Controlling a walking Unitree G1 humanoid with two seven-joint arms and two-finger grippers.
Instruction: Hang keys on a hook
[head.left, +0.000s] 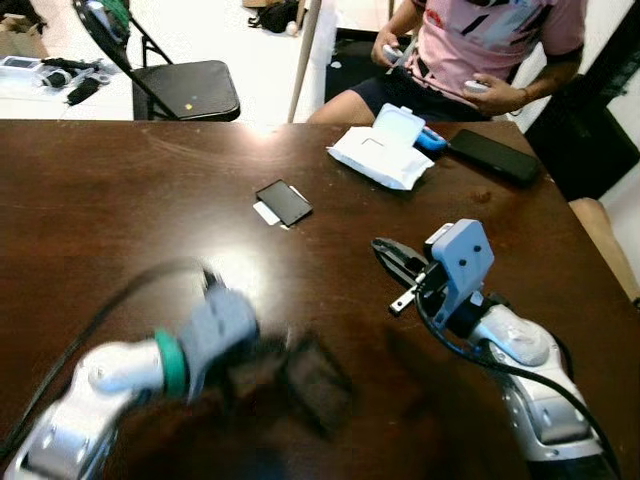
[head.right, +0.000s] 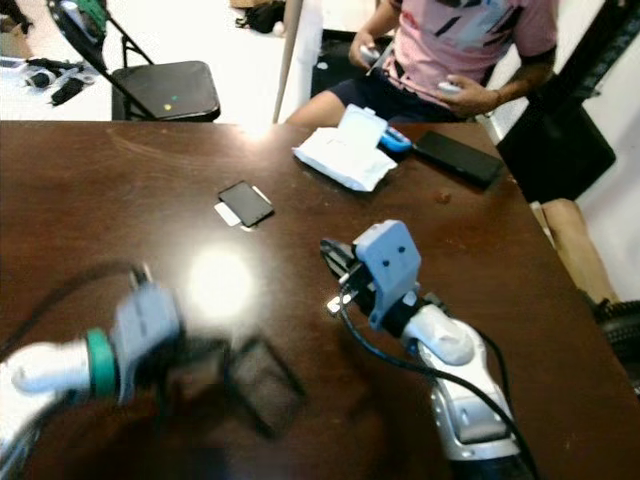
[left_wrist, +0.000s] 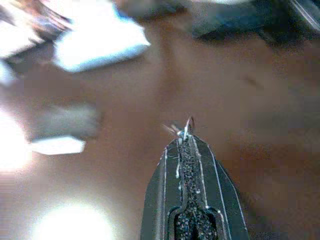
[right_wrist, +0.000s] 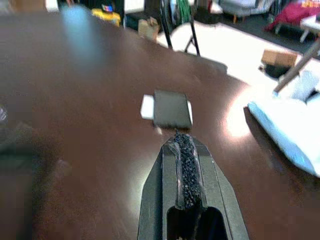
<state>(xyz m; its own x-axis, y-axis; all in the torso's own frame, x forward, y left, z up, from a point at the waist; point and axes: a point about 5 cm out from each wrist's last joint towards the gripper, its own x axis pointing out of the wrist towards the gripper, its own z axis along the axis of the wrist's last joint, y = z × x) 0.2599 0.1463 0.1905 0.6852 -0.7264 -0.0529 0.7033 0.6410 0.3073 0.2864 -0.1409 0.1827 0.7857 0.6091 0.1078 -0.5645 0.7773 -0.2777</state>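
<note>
My right gripper (head.left: 381, 246) hovers well above the dark brown table (head.left: 120, 200), right of centre, with its black fingers pressed shut and nothing between them. It points toward a small black card-like item (head.left: 283, 202) that lies on a white slip at mid-table. The same black item (right_wrist: 171, 108) lies well beyond and below the gripper's tips. My left gripper (head.left: 318, 384) is a motion blur near the table's front edge. Up close its fingers (left_wrist: 186, 150) are shut, and a thin glinting wisp (left_wrist: 186, 124) sticks out at the tip; what it is I cannot tell.
A white wipes packet (head.left: 383, 152) and a black phone (head.left: 492, 156) lie at the table's far right. Behind them sits a person in a pink shirt (head.left: 480, 40) holding controllers. A black folding chair (head.left: 186, 88) stands beyond the far left edge.
</note>
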